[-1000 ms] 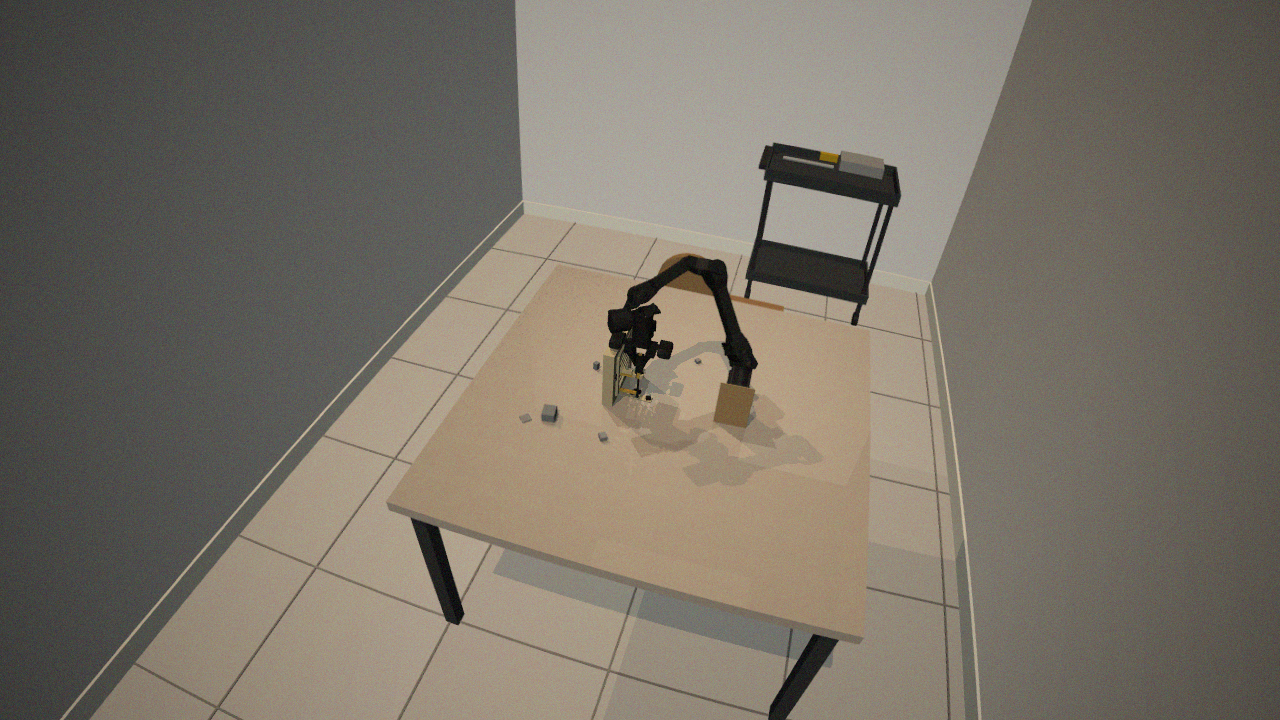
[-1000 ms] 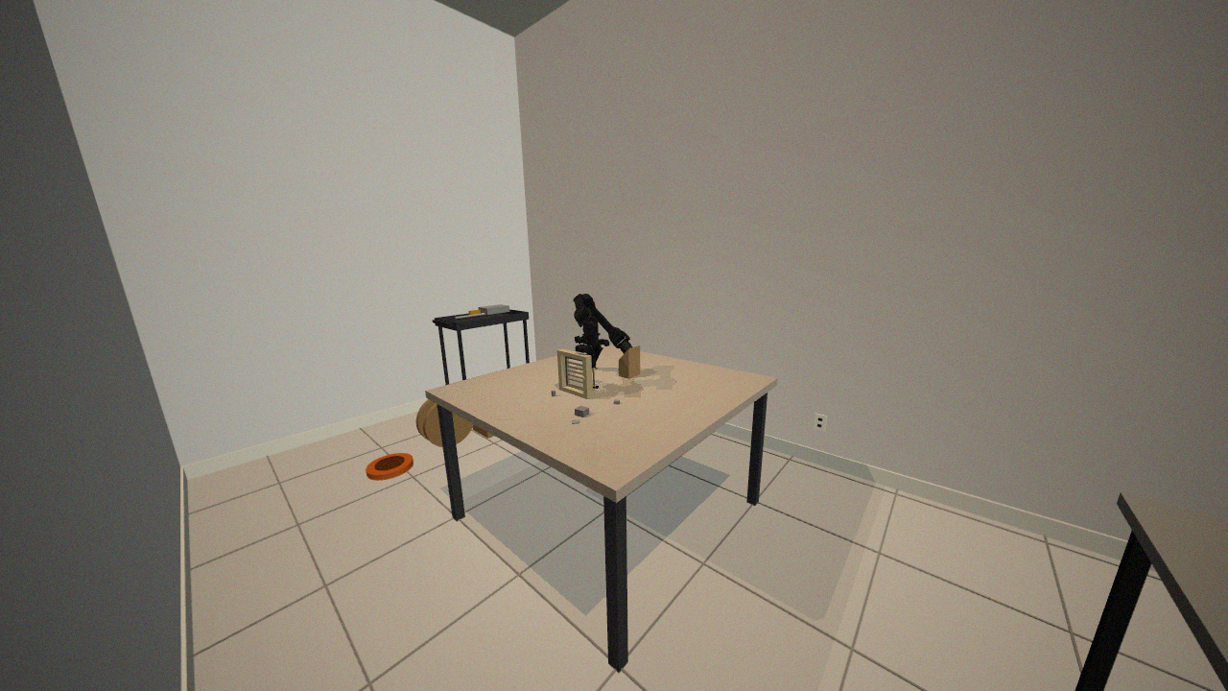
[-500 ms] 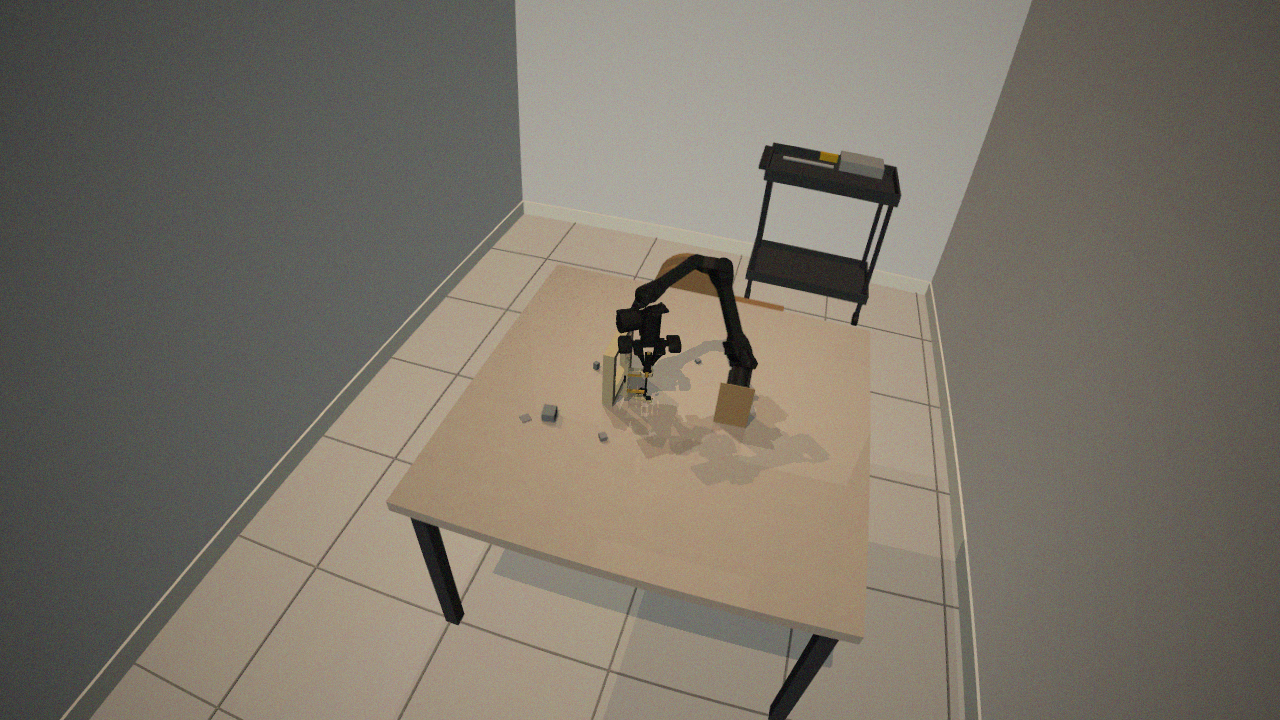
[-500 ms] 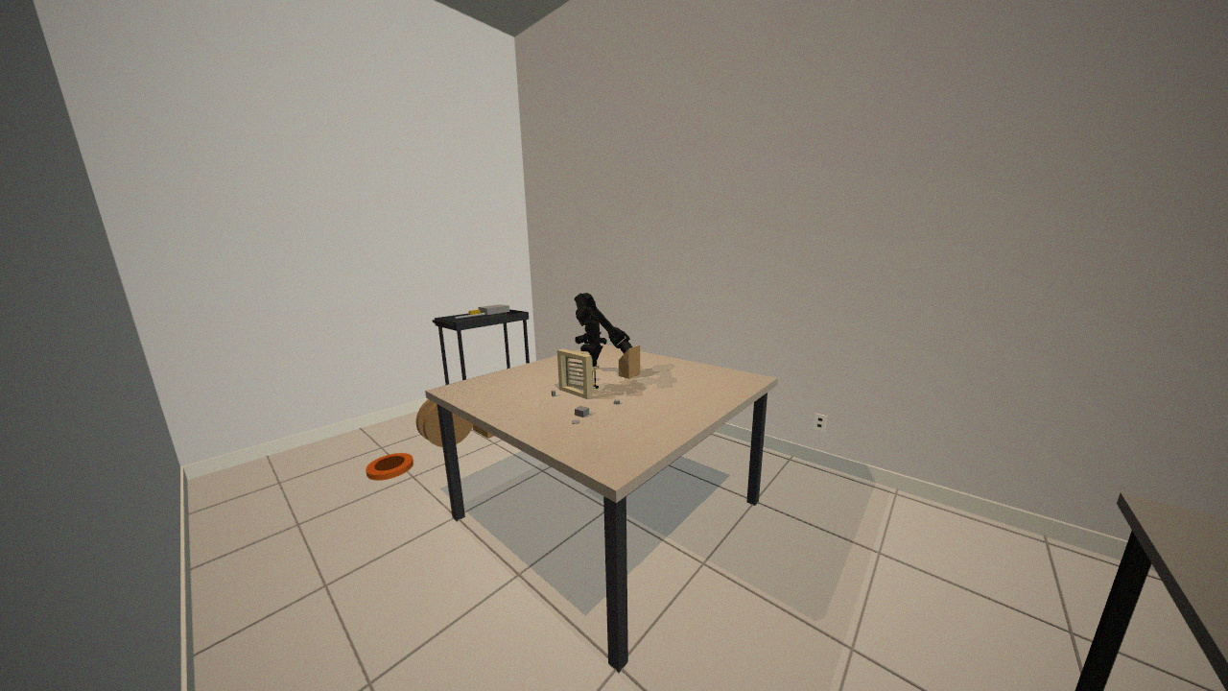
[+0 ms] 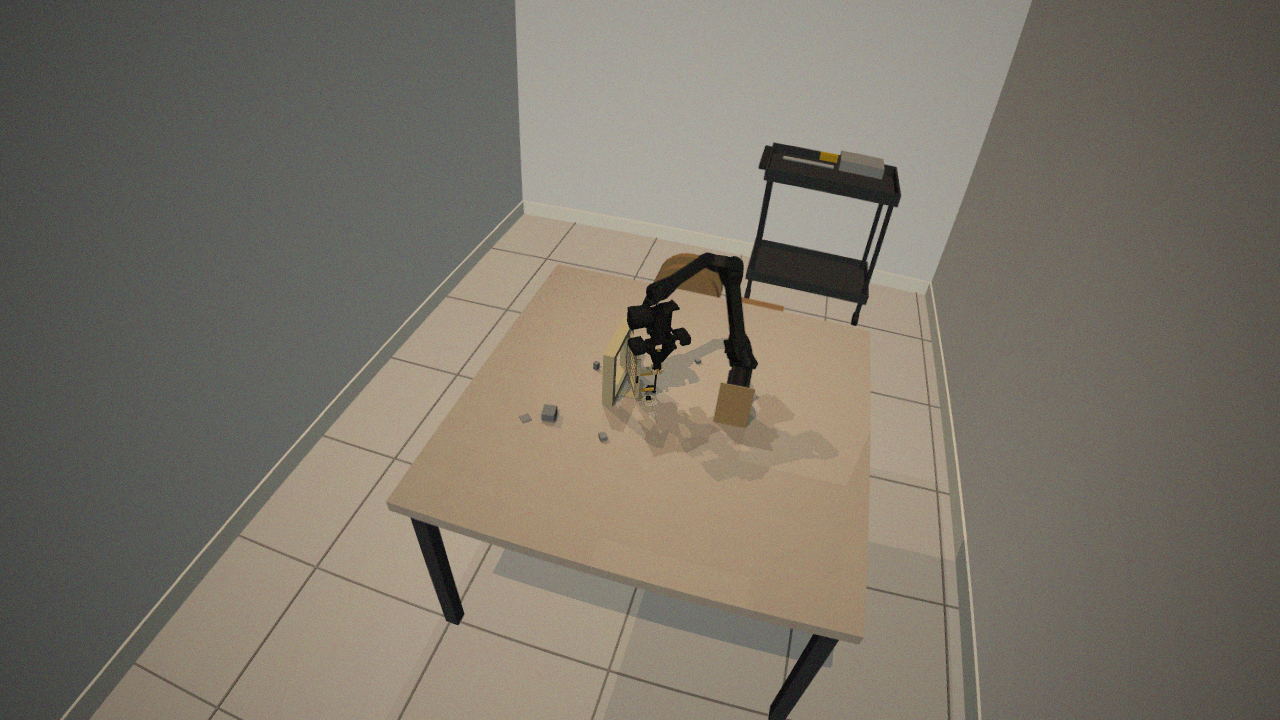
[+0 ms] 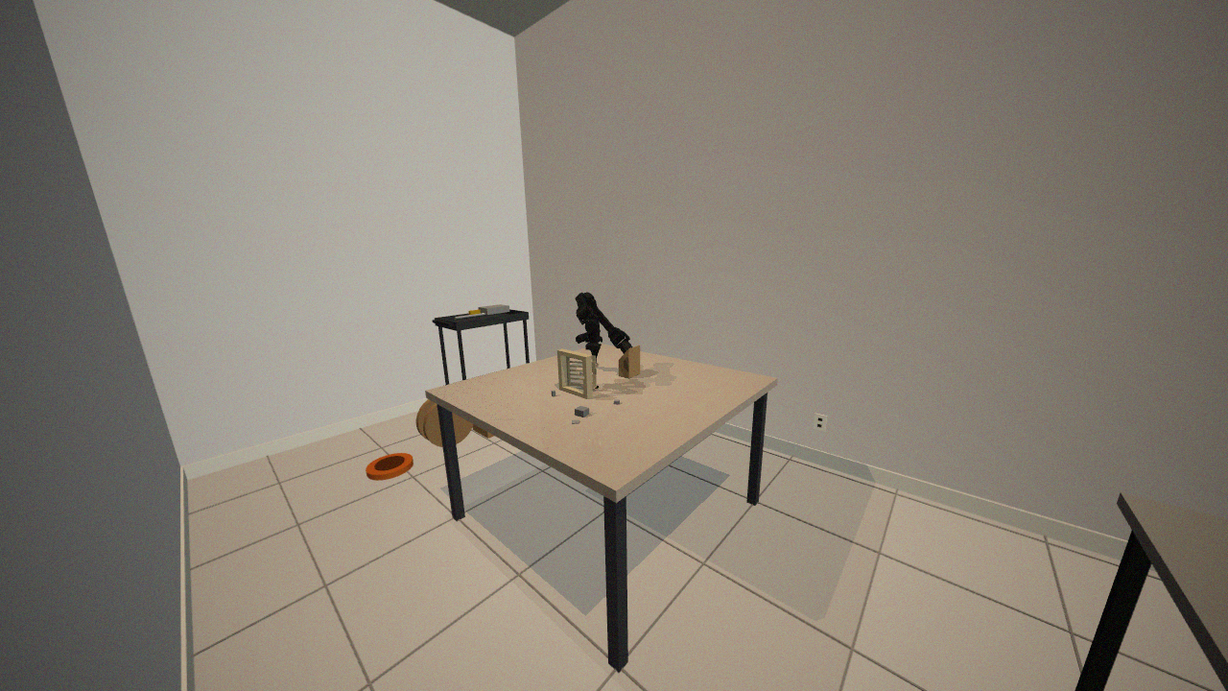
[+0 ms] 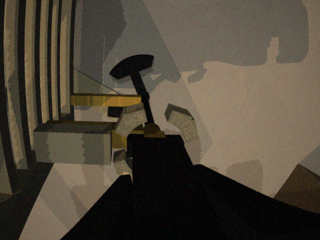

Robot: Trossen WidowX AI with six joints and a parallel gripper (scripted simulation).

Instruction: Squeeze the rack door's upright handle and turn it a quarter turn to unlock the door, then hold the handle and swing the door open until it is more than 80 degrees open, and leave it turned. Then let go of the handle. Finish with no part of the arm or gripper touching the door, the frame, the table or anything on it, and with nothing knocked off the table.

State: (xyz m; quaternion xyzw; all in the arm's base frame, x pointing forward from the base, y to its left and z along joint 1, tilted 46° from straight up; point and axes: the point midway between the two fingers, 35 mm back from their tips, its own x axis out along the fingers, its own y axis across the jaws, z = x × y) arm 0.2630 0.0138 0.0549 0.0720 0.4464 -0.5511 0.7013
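The pale rack frame (image 5: 608, 380) (image 6: 562, 373) stands on the table. Its slatted door (image 5: 632, 362) (image 7: 31, 83) stands ajar on the arm's side; the exact angle cannot be told. The upright handle (image 7: 141, 90) is a thin black rod with a black paddle at its low end and a brass knob near the fingers. Yellow brackets (image 7: 107, 100) reach from the door to it. My gripper (image 5: 657, 362) (image 7: 161, 180) points down and is shut on the handle's upper part, which it mostly hides. The handle's exact turn is unclear.
A grey block (image 5: 549, 412) (image 6: 580, 411) and a flat chip (image 5: 525, 418) lie beyond the frame. Small grey pieces lie nearby (image 5: 602, 437), behind the frame (image 5: 596, 365) and behind the gripper (image 5: 698, 360). A brown block (image 5: 733, 404) (image 6: 630, 362) (image 7: 300, 190) stands by the arm's base.
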